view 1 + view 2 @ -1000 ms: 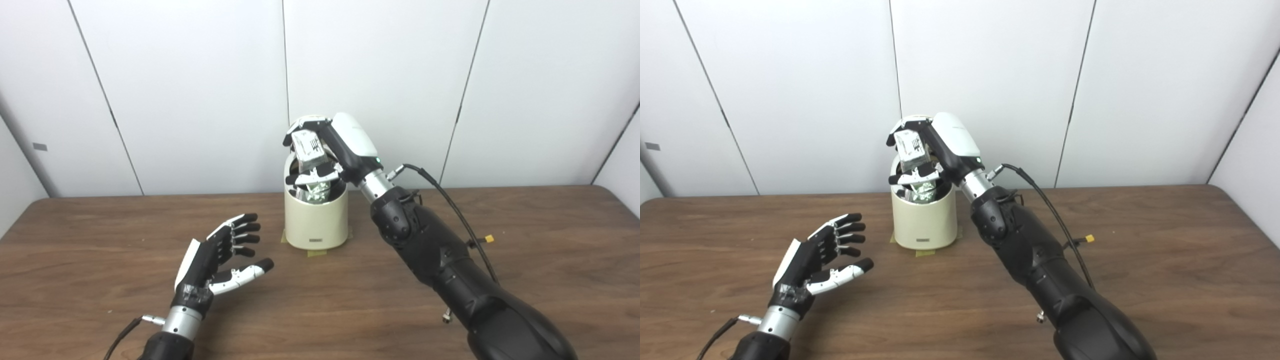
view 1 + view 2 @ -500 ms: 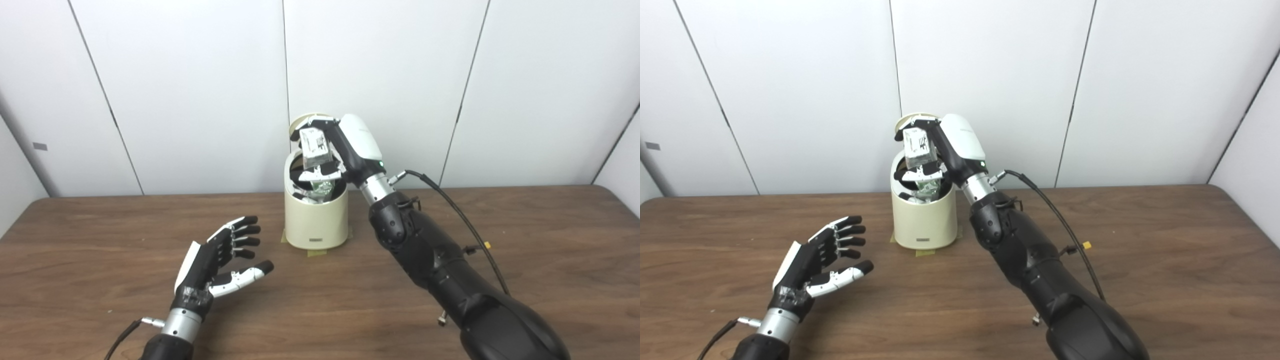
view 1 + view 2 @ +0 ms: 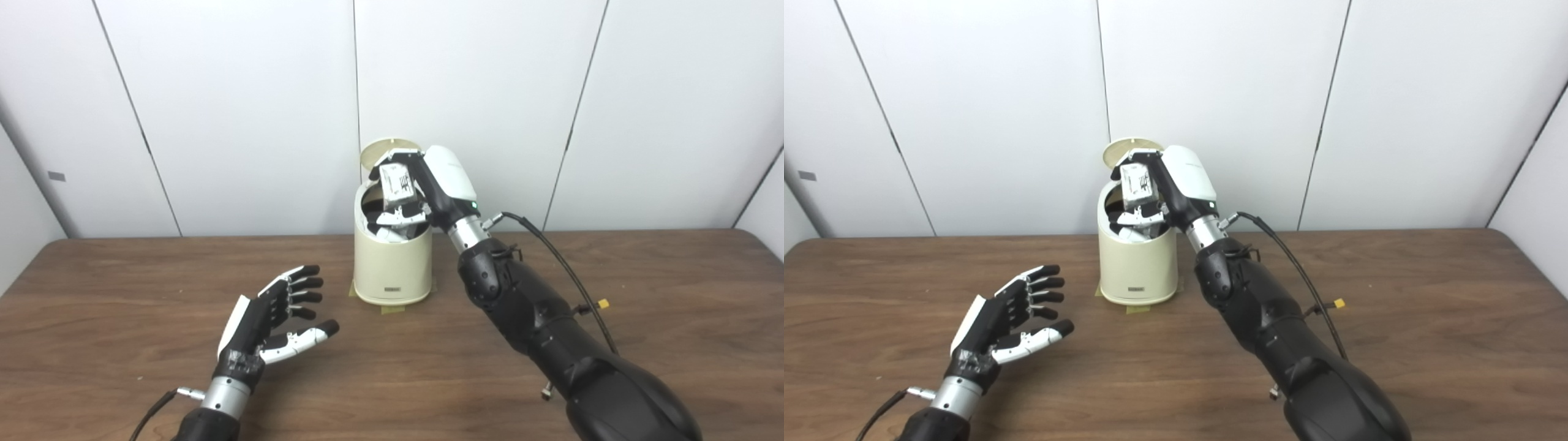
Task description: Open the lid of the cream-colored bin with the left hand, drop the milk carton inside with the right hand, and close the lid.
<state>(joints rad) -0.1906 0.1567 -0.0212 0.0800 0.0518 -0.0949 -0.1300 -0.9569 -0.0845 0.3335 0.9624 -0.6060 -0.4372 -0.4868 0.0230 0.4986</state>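
My left hand [image 3: 263, 318] is black with a white back plate, white thumb and black fingertips, tape at its base, above a silver wrist and thin black cable. My right hand [image 3: 429, 187] wears a glossy white shell with a small green light, silver wrist, bulky black forearm, looping black cable [image 3: 563, 269] with a yellow connector.

Probably lab: bare white panel walls [image 3: 245, 92].
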